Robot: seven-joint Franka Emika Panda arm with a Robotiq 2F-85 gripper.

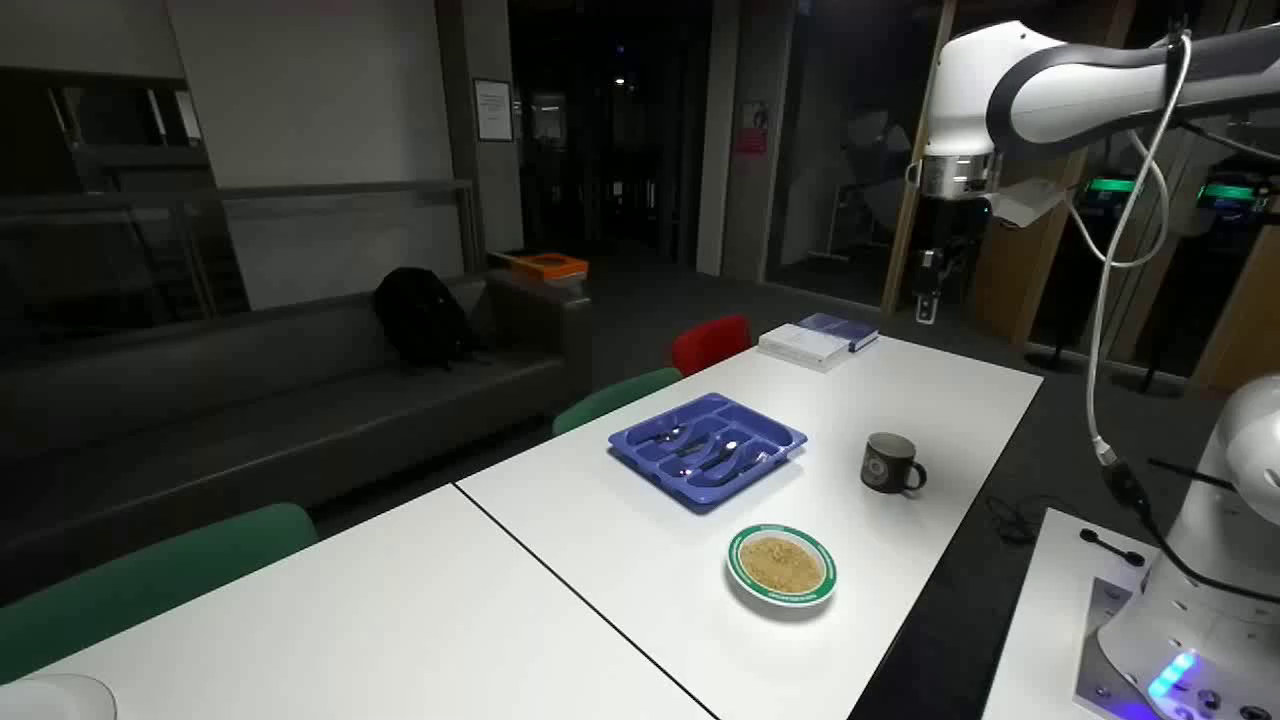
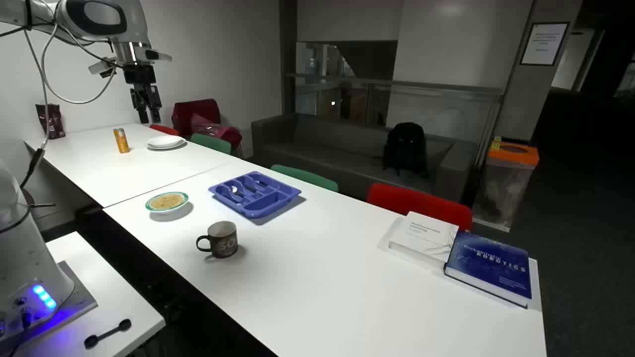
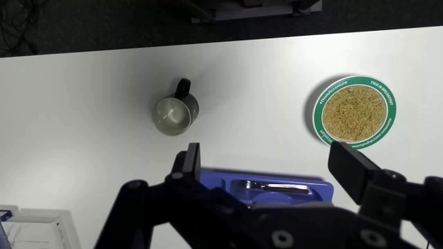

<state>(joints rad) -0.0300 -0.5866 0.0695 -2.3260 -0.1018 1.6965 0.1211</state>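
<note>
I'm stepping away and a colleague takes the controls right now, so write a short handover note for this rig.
Claw: open, holding nothing, raised above the table.
Mug: upright on the table.
Bowl: on the table, holding what looks like dry grain.
Blue tray: on the table, with cutlery in its compartments; mug and bowl stand apart from it.
Done: no finished pick-up shows.
Left: any grasp has yet to be made.

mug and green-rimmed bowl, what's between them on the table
Only bare white tabletop lies between the mug and the green-rimmed bowl, as the wrist view and both exterior views show.
</note>
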